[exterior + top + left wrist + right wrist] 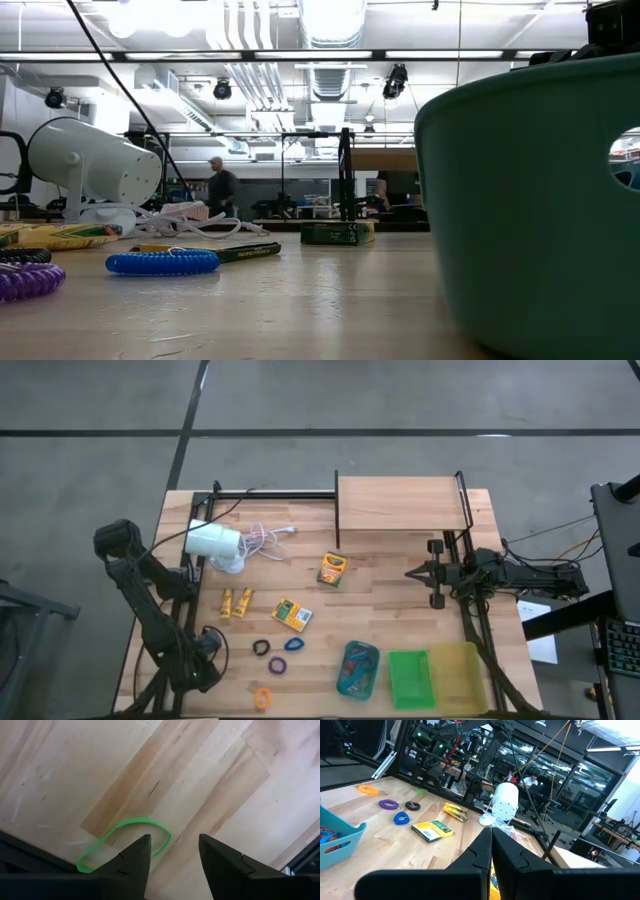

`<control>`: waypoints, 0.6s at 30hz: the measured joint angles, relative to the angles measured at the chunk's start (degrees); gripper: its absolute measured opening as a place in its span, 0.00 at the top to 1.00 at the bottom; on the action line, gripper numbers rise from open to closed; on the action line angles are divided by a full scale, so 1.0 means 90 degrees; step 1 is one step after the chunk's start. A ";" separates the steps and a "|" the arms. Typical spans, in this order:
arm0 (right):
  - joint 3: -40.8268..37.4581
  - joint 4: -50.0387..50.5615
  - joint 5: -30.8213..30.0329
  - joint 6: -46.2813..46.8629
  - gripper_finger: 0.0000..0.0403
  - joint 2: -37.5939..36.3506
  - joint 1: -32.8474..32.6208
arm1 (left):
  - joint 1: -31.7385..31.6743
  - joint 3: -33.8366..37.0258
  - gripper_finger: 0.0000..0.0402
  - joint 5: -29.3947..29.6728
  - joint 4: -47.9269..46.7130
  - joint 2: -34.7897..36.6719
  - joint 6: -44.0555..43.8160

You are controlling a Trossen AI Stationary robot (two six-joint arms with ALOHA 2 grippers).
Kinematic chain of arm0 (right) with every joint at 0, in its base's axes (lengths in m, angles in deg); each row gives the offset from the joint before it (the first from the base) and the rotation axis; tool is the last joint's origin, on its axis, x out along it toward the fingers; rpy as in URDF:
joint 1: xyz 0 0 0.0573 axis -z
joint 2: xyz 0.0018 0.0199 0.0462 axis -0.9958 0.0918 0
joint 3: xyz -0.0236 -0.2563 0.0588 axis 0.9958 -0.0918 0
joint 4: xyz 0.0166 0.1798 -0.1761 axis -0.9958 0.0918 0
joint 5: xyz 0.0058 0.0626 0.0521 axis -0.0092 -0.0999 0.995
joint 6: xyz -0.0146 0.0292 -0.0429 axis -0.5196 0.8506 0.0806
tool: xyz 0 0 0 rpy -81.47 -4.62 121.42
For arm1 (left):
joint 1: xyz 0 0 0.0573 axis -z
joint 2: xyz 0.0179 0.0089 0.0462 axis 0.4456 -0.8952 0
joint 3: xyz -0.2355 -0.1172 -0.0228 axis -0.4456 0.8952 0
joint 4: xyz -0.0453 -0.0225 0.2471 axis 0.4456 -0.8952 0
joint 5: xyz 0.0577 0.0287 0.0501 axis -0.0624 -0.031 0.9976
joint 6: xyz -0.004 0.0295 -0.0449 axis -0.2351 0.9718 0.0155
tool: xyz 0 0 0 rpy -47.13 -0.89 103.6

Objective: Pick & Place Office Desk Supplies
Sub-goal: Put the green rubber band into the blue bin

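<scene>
My left gripper (175,840) is open near the table's left near corner (211,646), pointing down over a thin green loop (125,840) that lies flat on the wood, partly behind one finger. My right gripper (491,845) is shut and waits at the right (414,572), beside the shelf. Two crayon boxes (332,568) (292,614), tiny yellow pieces (237,602), and black (262,648), blue (295,644), purple (277,665) and orange (263,697) loops lie flat on the table.
A white lamp (215,543) with its cord stands at the far left. A wooden shelf (400,505) on a black frame fills the far right. Teal (358,668), green (410,678) and yellow (455,675) trays sit along the near edge. People show in the room beyond.
</scene>
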 joint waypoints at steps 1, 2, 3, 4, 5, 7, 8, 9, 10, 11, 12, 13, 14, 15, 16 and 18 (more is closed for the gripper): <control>0.0002 0.0000 -0.0001 0.0002 0.98 -0.0002 0.0001 | 0.0001 0.0000 0.60 -0.0004 0.0024 0.0000 0.0141; 0.0002 0.0000 0.0000 0.0000 0.98 0.0000 0.0000 | 0.0005 0.0000 0.60 -0.0017 0.0055 0.0000 0.0340; 0.0000 0.0000 0.0001 0.0002 0.98 0.0000 0.0000 | 0.0005 0.0000 0.61 -0.0023 0.0091 -0.0001 0.0571; 0.0002 0.0000 0.0001 0.0002 0.98 -0.0002 0.0001 | 0.0005 0.0000 0.62 -0.0019 0.0118 -0.0003 0.0816; 0.0002 0.0000 0.0001 0.0000 0.98 0.0000 0.0001 | 0.0004 0.0000 0.62 0.0007 0.0152 -0.0010 0.1003; 0.0002 0.0000 0.0001 0.0000 0.98 0.0000 0.0001 | -0.0029 0.0000 0.63 0.0048 0.0226 -0.0019 0.1098; 0.0002 0.0000 0.0001 0.0002 0.98 0.0000 0.0001 | -0.0034 0.0000 0.63 0.0052 0.0257 -0.0019 0.1098; 0.0001 0.0000 -0.0001 0.0001 0.98 0.0000 0.0001 | -0.0036 -0.0002 0.63 0.0048 0.0299 -0.0019 0.1103; 0.0002 0.0000 0.0001 0.0000 0.98 0.0000 0.0001 | -0.0036 -0.0017 0.63 0.0048 0.0295 -0.0025 0.1143; 0.0002 0.0000 0.0000 0.0000 0.98 0.0000 0.0001 | -0.0035 -0.0041 0.62 0.0041 0.0258 -0.0038 0.1175; 0.0002 0.0000 -0.0001 0.0000 0.98 -0.0001 0.0001 | -0.0032 -0.0051 0.62 0.0026 0.0214 -0.0047 0.1219; 0.0002 0.0000 0.0001 0.0000 0.98 -0.0002 -0.0001 | -0.0032 -0.0050 0.62 0.0025 0.0143 -0.0049 0.1225; 0.0002 0.0000 -0.0001 0.0000 0.98 -0.0001 0.0001 | -0.0032 -0.0041 0.62 0.0016 0.0054 -0.0049 0.1232; 0.0001 0.0000 0.0001 0.0000 0.98 -0.0002 0.0000 | -0.0032 -0.0019 0.61 -0.0002 -0.0003 -0.0049 0.1241; 0.0000 0.0000 0.0001 0.0000 0.98 0.0000 0.0001 | -0.0032 -0.0007 0.61 -0.0035 -0.0079 -0.0051 0.1235; 0.0001 0.0000 0.0000 0.0000 0.98 -0.0001 -0.0001 | -0.0039 -0.0005 0.61 -0.0118 -0.0233 -0.0051 0.1177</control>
